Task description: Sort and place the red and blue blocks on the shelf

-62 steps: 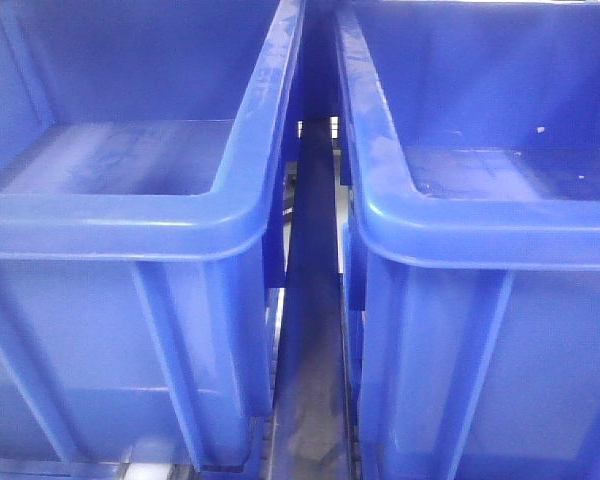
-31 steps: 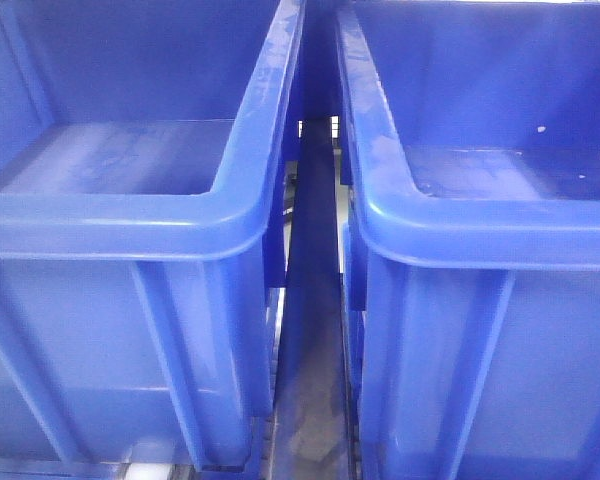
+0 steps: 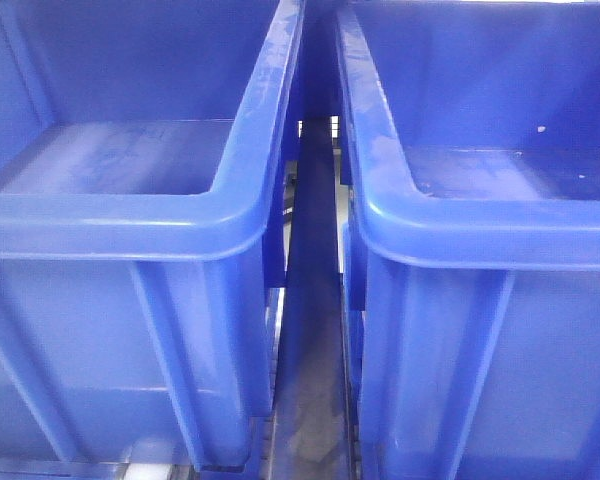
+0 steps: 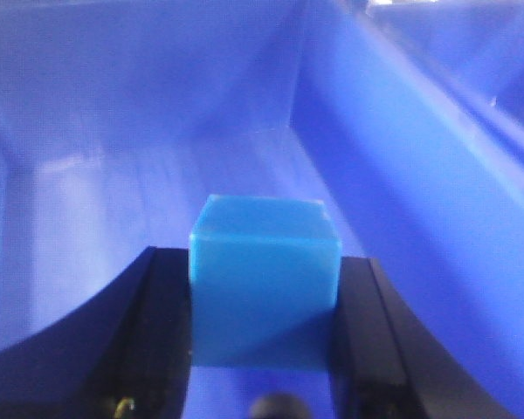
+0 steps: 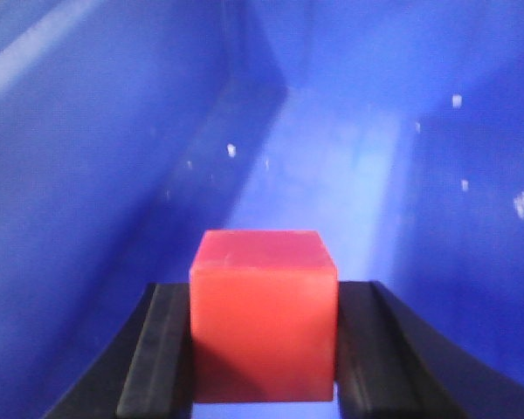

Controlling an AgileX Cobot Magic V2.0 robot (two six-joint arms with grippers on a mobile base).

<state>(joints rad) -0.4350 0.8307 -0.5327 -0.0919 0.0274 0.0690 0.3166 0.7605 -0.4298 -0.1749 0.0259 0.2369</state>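
Blue plastic filled nearly all we saw. In the front-facing view two large bins stood side by side, the left bin (image 3: 130,225) at 9 o'clock and the right bin (image 3: 480,235) at 3 o'clock. They were close but apart, with a narrow gap running between them from 12 to 6 o'clock. In that gap the shelf (image 3: 305,400) showed only as a dull grey strip, with a pale glimpse of metal at its far end. Of the room beyond we could tell nothing. The right bin's inner wall carried a few white specks.

Only the wrist views showed the blocks. In the left wrist view the left end effector (image 4: 262,264) was clenched on the blue block (image 4: 264,288). Its black fingers (image 4: 162,332) pressed the block's sides at 9 and 3 o'clock, and a smooth blue bin wall (image 4: 419,175) rose at 3 o'clock. In the right wrist view the right end effector (image 5: 264,292) was grasping the red block (image 5: 264,332) the same way, square between its fingers (image 5: 362,349). The bin wall (image 5: 506,218) at 3 o'clock there was flecked with white. We could not tell whether either block touched a bin floor.
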